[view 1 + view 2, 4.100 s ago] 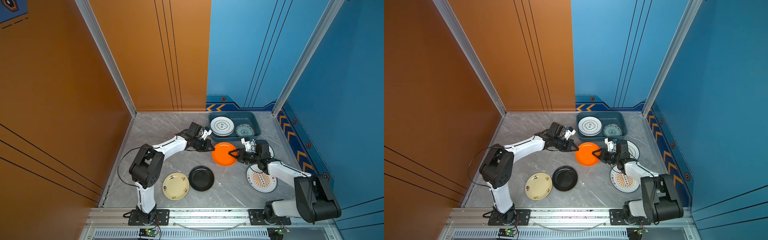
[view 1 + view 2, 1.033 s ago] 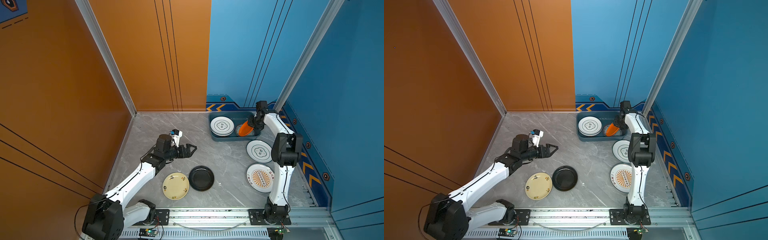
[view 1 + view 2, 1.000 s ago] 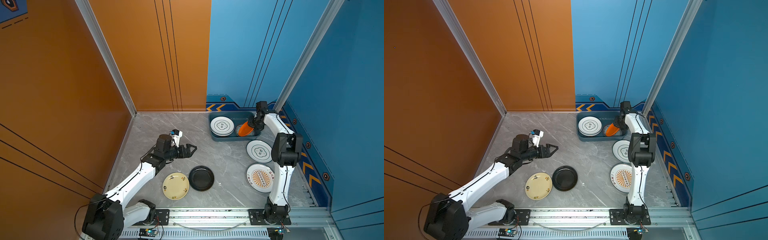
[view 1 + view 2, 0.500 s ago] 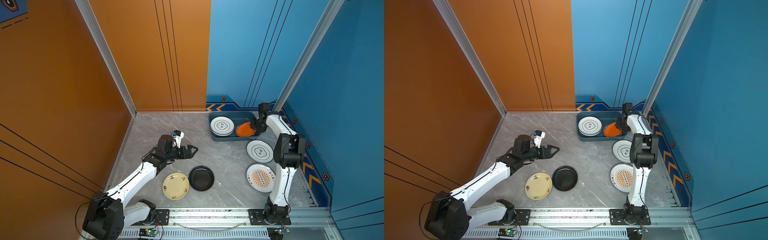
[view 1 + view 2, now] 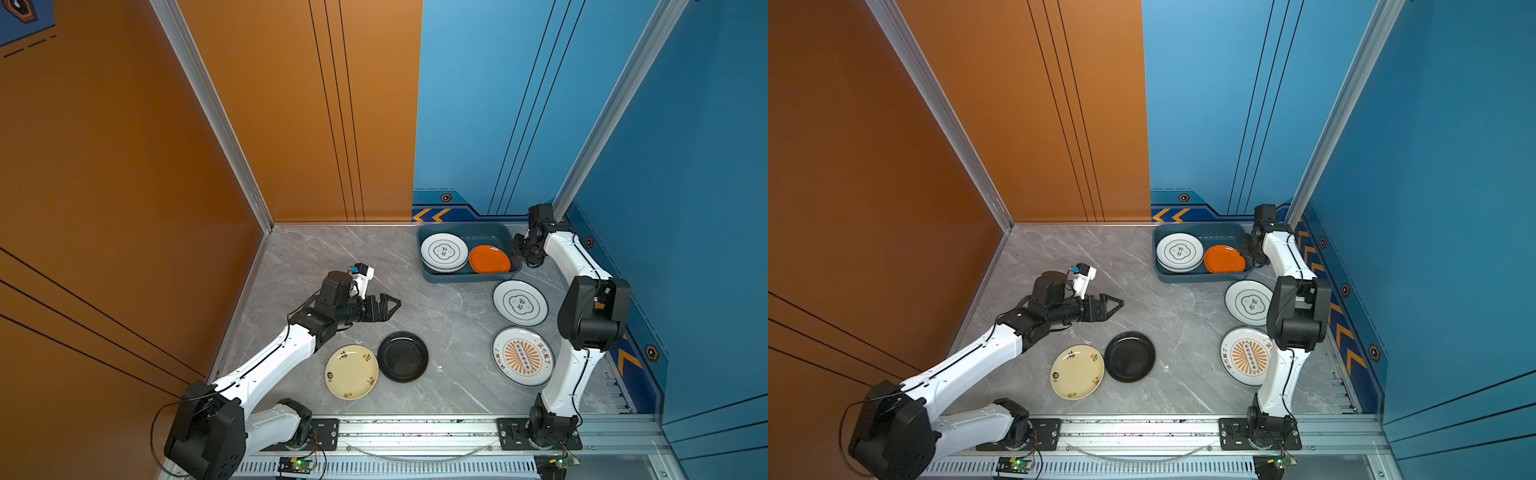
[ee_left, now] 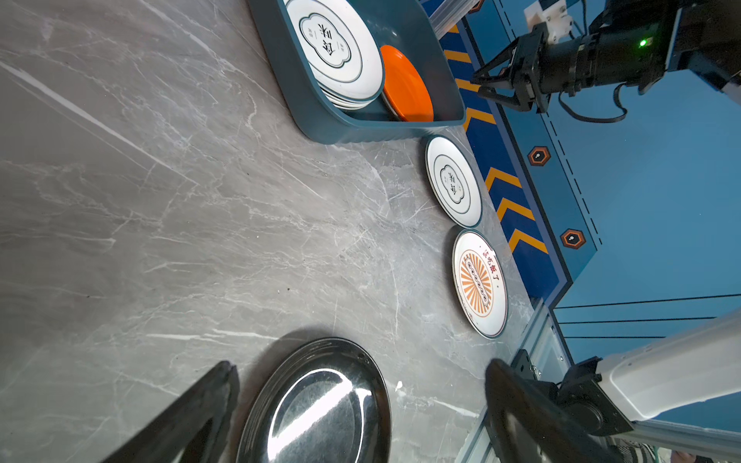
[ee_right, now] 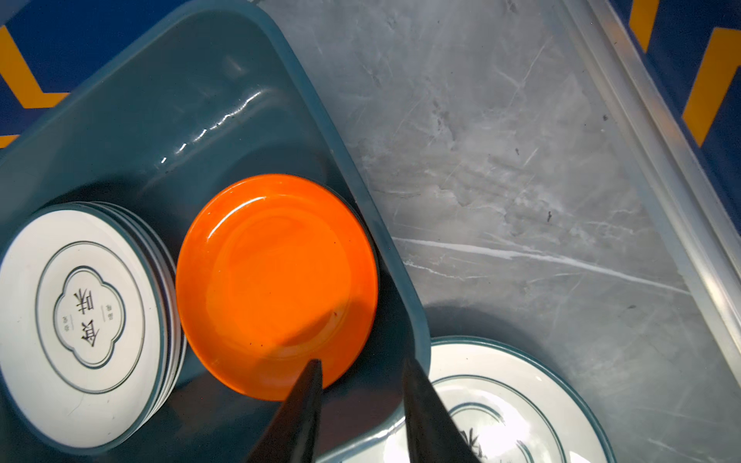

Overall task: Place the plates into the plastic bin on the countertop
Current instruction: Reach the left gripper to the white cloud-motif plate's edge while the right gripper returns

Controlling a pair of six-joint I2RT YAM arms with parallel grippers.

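Nearest to me, at 7 o'clock on the tabletop (image 5: 324,253), lay the cream plate (image 5: 351,372), its edge touching or nearly touching the black plate (image 5: 402,356) at 6 o'clock; the sunburst plate (image 5: 523,356) lay at 4 o'clock. The left pincer (image 5: 395,304) hovered wide open and empty, the black plate at its 5 o'clock. I judged that a grasp on this glossy, flat plate could slip, or push the cream one. Farther, at 3 o'clock, the ringed plate (image 5: 520,302) lay just beside the plastic bin (image 5: 465,277), which stood at 1 o'clock. Inside it the orange plate (image 5: 489,259) lay beside a stack of ringed plates (image 5: 444,252). The right pincer (image 7: 361,362) stood open, holding nothing, one finger above the orange plate and one above the bin's rim. If I withdrew it low, I feared a finger would catch the rim and drag the bin.
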